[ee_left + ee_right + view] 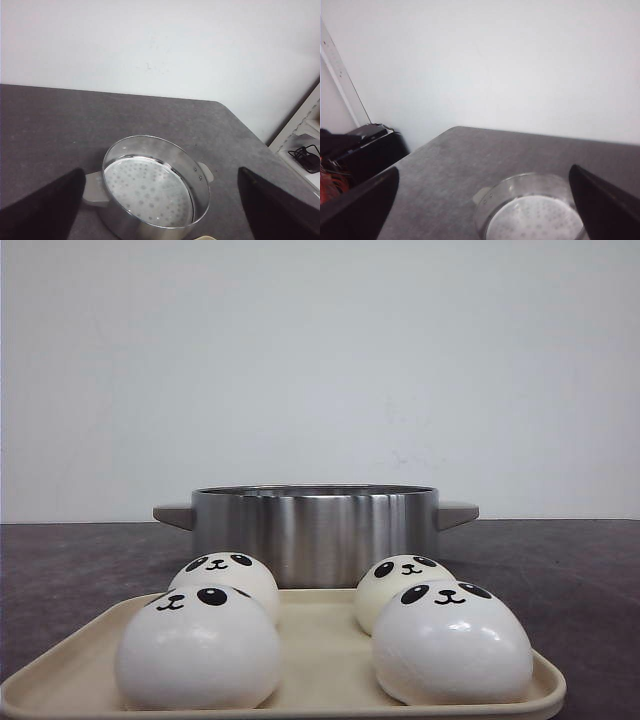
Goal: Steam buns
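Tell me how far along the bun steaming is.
Nothing done yet: all four buns sit on the tray, and the pot holds only its perforated rack. Both grippers are open and empty. All four transfers remain.

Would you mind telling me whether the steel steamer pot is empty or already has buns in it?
Empty. The left wrist view shows the pot's perforated plate bare, and all four buns sit on the tray.

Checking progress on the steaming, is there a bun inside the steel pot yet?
No, the left wrist view shows the pot holding only its bare perforated steamer plate, with no bun on it.
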Available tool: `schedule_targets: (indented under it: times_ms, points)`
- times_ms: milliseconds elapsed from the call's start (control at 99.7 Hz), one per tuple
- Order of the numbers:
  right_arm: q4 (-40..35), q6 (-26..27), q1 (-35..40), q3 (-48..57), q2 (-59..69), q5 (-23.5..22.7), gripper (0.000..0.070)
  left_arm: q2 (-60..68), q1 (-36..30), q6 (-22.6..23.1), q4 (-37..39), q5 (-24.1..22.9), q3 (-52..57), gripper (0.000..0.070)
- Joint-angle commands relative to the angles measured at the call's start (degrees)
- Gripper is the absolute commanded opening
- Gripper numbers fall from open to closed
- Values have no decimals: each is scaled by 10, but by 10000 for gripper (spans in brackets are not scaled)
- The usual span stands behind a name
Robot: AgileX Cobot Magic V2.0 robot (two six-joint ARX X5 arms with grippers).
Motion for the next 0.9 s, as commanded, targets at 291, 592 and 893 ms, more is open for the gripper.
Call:
schedule_targets:
  times_ms: [291, 592, 893]
  points:
    - [-23, -23, 120, 33, 158, 78, 700, 11, -43, 64, -45, -21, 9, 592]
    - [-214, -60, 342, 154, 364, 302, 700, 23, -69, 102, -46, -39, 9, 592]
    - [-322, 55, 369, 251, 541, 255, 700, 23, -107, 102, -45, -39, 9, 590]
